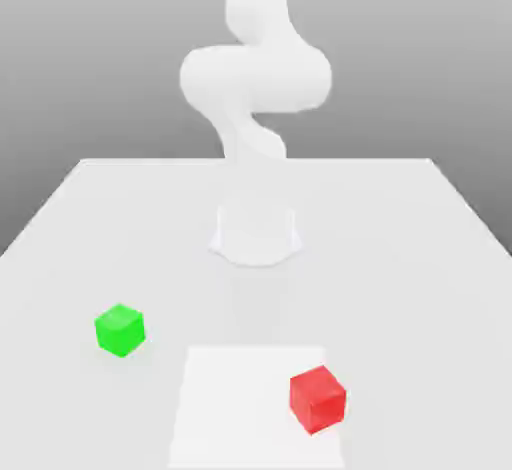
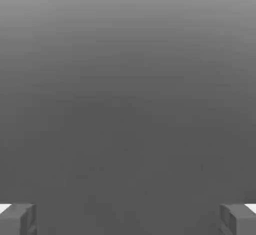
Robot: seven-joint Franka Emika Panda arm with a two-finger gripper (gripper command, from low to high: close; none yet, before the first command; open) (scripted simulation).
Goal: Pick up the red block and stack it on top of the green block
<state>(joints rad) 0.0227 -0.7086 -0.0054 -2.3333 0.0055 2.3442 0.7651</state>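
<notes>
The red block [image 1: 318, 398] sits nearest the exterior camera, in the lower right of that frame, resting on the right part of a paler square patch [image 1: 240, 408] on the table [image 1: 420, 258]. It is turned so that one vertical edge faces the camera, so its flat faces run diagonally in the frame. The green block [image 1: 120, 329] lies farther back and well apart from it, at the left of the frame, on the bare table, also turned a little.

Beyond both, at the middle of the frame, stands the arm's base [image 1: 256, 235], and the white arm [image 1: 255, 73] rises above it and folds toward the top edge.

In the hand view, the gripper [image 2: 128, 219] shows as two grey fingertips [image 2: 17, 219] at the lower corners of the frame, spread wide with nothing between them. Plain grey background lies ahead of them, with neither block in sight there.

The coming move turns on this: the red block probably lies low and toward the exterior camera from the raised hand, which will likely need to tip down, travel forward and to that frame's right, and rotate to meet the diagonal faces squarely.
</notes>
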